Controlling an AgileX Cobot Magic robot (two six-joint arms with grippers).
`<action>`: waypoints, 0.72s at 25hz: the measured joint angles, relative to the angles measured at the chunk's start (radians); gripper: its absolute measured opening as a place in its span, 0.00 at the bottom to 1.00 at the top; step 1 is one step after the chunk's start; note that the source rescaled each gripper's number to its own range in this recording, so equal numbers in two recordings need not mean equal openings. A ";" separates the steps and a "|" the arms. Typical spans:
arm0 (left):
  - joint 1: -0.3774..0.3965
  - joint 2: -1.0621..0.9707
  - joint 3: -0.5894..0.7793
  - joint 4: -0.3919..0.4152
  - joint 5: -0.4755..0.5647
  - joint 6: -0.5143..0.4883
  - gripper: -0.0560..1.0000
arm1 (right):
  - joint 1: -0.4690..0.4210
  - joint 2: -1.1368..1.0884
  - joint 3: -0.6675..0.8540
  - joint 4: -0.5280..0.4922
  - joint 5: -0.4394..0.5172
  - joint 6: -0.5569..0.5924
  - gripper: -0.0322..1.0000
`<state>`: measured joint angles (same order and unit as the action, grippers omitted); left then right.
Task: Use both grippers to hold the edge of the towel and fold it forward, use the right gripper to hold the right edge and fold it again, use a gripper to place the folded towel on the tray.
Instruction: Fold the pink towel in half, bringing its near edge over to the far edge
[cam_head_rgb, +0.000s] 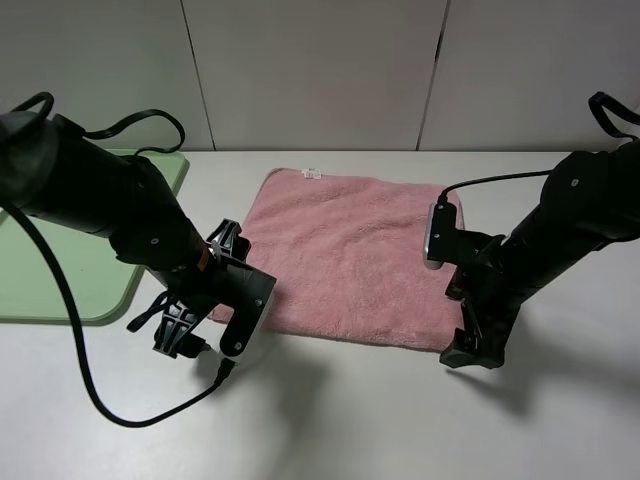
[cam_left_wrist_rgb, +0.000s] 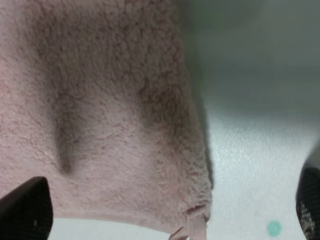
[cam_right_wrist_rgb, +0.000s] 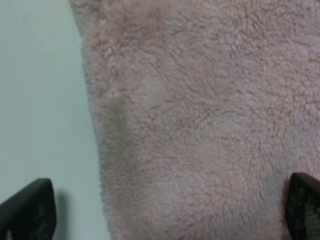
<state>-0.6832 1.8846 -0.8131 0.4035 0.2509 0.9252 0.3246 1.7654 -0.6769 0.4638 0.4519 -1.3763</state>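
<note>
**A:** At the towel's (cam_head_rgb: 345, 250) near left corner, how does the left gripper (cam_left_wrist_rgb: 167, 207) stand?

**B:** Its fingers (cam_left_wrist_rgb: 25, 210) are spread wide over that corner, holding nothing.

**A:** And the right gripper (cam_right_wrist_rgb: 166, 206)?

**B:** At the towel's near right corner, fingers (cam_right_wrist_rgb: 27, 207) equally wide, nothing gripped.

**A:** The towel itself?

**B:** Flat and unfolded on the table (cam_head_rgb: 400, 420). The tray (cam_head_rgb: 60, 270) lies off the towel's left side, apart from it.

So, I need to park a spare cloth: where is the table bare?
Bare: the white table in front of the pink fleece towel, between the left tool and right tool; also the flat green tray. Crowded at the towel's near corners, where both tools sit.
</note>
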 joint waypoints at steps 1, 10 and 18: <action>0.000 0.000 0.000 0.000 0.000 0.000 0.98 | 0.000 0.001 0.000 0.001 -0.002 0.000 1.00; 0.000 0.001 0.000 0.000 -0.006 0.000 0.98 | 0.000 0.075 -0.004 0.014 -0.029 0.000 1.00; 0.000 0.003 0.000 0.000 -0.006 -0.001 0.96 | 0.000 0.079 -0.006 0.014 -0.029 0.000 1.00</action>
<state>-0.6832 1.8878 -0.8131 0.4034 0.2444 0.9244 0.3246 1.8440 -0.6834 0.4781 0.4230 -1.3763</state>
